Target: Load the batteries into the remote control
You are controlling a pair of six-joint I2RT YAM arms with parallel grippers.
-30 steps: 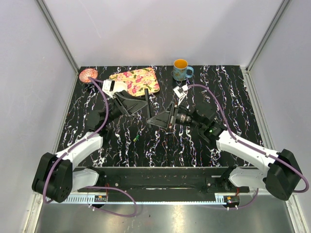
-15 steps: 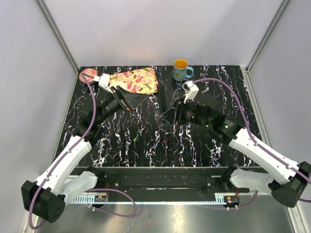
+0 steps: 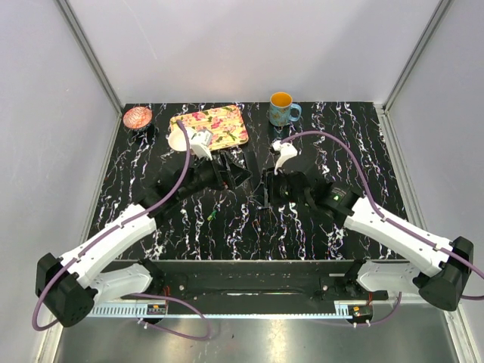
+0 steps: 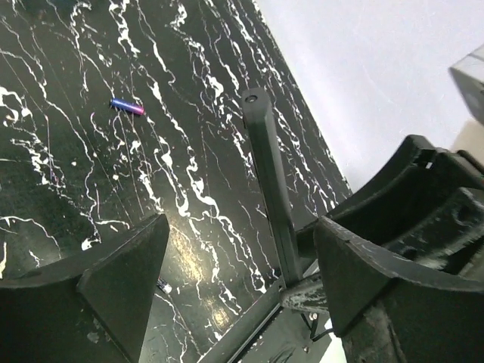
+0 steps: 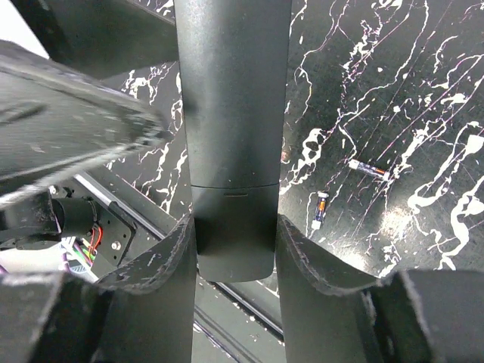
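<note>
The black marbled bench (image 3: 363, 136) is carrying a floral tray (image 3: 215, 125) at its far edge, with a blue mug (image 3: 282, 110) to the tray's right and a pink bowl (image 3: 137, 116) in the far left corner. Near the middle, the right claw (image 5: 236, 257) is gripping one end of the remote control (image 5: 233, 136), its fingers pressing on both long sides. The left claw (image 4: 242, 257) is standing open just beside the remote, holding nothing. A purple-blue battery (image 4: 126, 107), a green-yellow battery (image 3: 213, 216) and a reddish battery (image 5: 368, 169) are lying loose on the bench.
</note>
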